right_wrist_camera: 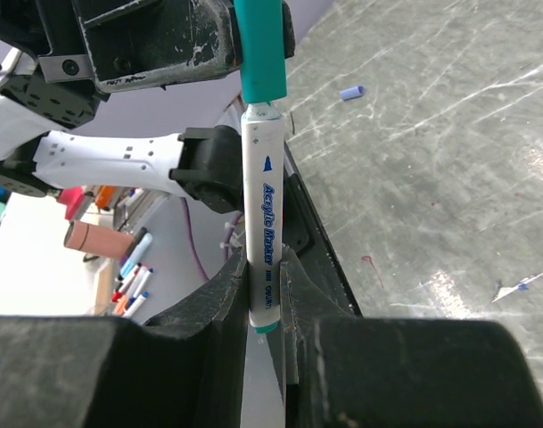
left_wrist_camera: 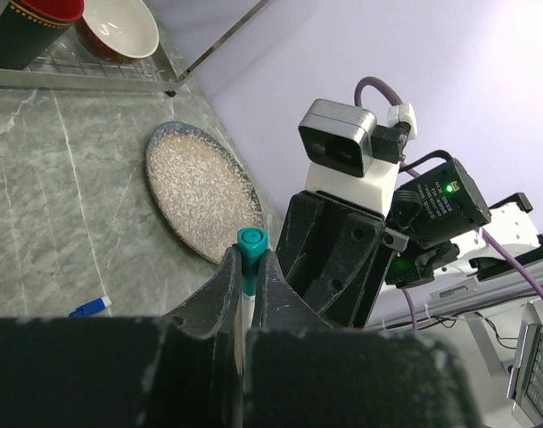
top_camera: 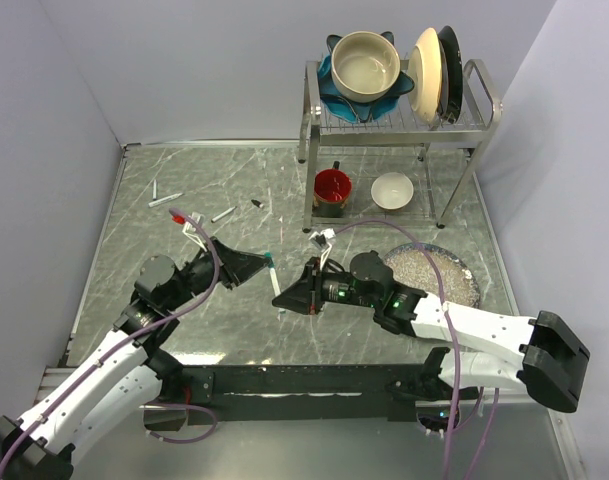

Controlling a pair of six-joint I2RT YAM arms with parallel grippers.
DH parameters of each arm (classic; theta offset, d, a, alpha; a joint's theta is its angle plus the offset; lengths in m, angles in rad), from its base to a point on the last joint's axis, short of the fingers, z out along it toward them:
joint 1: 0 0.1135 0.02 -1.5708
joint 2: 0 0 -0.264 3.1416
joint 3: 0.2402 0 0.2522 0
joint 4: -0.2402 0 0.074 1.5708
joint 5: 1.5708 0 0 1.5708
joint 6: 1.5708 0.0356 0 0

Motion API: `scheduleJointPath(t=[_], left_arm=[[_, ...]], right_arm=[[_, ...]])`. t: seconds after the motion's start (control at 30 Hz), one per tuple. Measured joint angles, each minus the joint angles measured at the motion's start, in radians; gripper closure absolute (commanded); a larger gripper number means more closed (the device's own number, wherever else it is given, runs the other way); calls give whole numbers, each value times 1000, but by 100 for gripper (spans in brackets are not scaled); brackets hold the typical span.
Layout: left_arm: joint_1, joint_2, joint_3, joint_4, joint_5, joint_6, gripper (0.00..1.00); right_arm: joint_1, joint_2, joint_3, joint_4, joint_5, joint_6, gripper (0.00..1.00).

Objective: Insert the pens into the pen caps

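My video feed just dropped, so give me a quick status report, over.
Left gripper shut on teal cap. Right gripper shut on white pen. Cap meets pen's end. Loose pens far off, path clear.

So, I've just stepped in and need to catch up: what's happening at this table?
Both arms are working on one marker, held above the table. The right pincer clamps the white pen barrel, and the left pincer grips the teal cap, which sits over the barrel's tip. Three more pens and a small blue cap lie loose on the table, not yet joined.
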Motion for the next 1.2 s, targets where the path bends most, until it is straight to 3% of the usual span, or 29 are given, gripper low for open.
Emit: scheduleJointPath(t=[0.27, 0.4, 0.5, 0.6, 0.9, 1.2], left_arm=[[1, -16, 4, 4, 10, 16, 84], [1, -23, 24, -6, 35, 33, 58], [-7, -29, 24, -23, 84, 36, 47], [-8, -33, 24, -29, 117, 37, 41], [-8, -32, 55, -20, 169, 37, 40], [-12, 16, 60, 110, 232, -14, 46]], right_arm=[[3, -5, 51, -82, 13, -95, 100], [5, -23, 62, -86, 19, -127, 100], [-3, -37, 79, -68, 40, -140, 100], [-5, -60, 86, -43, 42, -151, 100], [-5, -93, 87, -35, -17, -156, 100], [2, -101, 87, -15, -89, -146, 100]])
